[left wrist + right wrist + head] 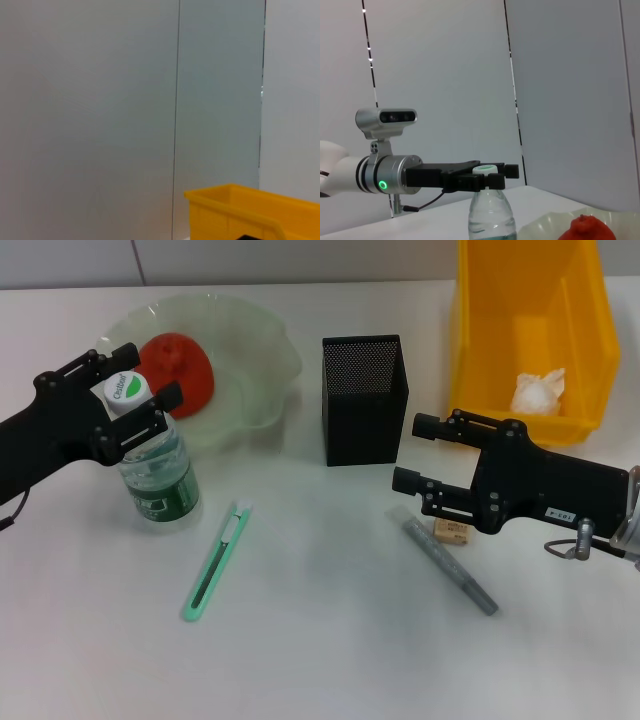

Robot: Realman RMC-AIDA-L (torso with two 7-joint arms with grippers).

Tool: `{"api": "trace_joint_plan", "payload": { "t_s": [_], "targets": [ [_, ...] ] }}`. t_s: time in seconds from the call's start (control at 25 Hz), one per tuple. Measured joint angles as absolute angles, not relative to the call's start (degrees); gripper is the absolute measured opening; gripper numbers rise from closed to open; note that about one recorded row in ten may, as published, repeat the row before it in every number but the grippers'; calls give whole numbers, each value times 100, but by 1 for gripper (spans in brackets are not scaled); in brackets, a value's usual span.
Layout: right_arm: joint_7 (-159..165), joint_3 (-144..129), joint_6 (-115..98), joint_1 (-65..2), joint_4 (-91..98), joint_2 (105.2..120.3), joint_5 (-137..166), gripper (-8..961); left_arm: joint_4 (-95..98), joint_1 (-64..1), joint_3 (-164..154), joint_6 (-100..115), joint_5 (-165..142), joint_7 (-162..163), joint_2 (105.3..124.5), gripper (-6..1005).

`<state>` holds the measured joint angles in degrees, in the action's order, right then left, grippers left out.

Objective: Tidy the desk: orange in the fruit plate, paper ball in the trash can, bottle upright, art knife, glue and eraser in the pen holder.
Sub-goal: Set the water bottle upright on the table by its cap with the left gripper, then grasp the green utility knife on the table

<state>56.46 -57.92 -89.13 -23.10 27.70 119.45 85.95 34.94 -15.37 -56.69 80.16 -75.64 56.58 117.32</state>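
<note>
The bottle (pixel 158 475) stands upright at the table's left, and my left gripper (pixel 145 380) is open around its white cap (pixel 125 390); the right wrist view shows the same at the bottle (pixel 491 220). The orange (pixel 178 370) lies in the pale green fruit plate (pixel 265 350). A paper ball (pixel 538 392) sits in the yellow trash can (pixel 580 330). A green art knife (pixel 215 562), a grey glue stick (pixel 450 565) and a beige eraser (pixel 451 531) lie on the table. My right gripper (pixel 420 453) hovers open just right of the black pen holder (pixel 364 398), above the glue's far end.
The pen holder stands mid-table between the plate and the yellow trash can (pixel 250 212). The eraser lies partly under my right gripper's body. White tabletop stretches along the front edge.
</note>
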Motion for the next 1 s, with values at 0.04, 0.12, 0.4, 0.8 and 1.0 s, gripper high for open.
{"api": "trace_joint_plan", "payload": {
  "t_s": [0.04, 0.12, 0.4, 0.8, 1.0],
  "targets": [
    [5646, -5792, -8913, -2317, 2746, 11945, 8595, 687, 3517, -1536, -5654, 8050, -7551, 5659, 11732, 691],
    [5645, -5792, -8913, -2330, 2704, 11945, 8595, 687, 3530, -1533, -5581, 8133, -7536, 5659, 11734, 694],
    [5645, -5792, -8915, -2338, 2681, 11940, 8595, 687, 3570, -1543, -4999, 8941, -7526, 5925, 11742, 692],
    [5659, -5763, -9327, -2303, 2682, 11932, 8596, 687, 4195, -1760, -5143, 9541, -7559, 6838, 11818, 689],
    [5670, -5748, -9477, -2147, 2782, 11905, 8647, 687, 4460, -2119, -5953, 9861, -7723, 7500, 11783, 688]
  ]
}}
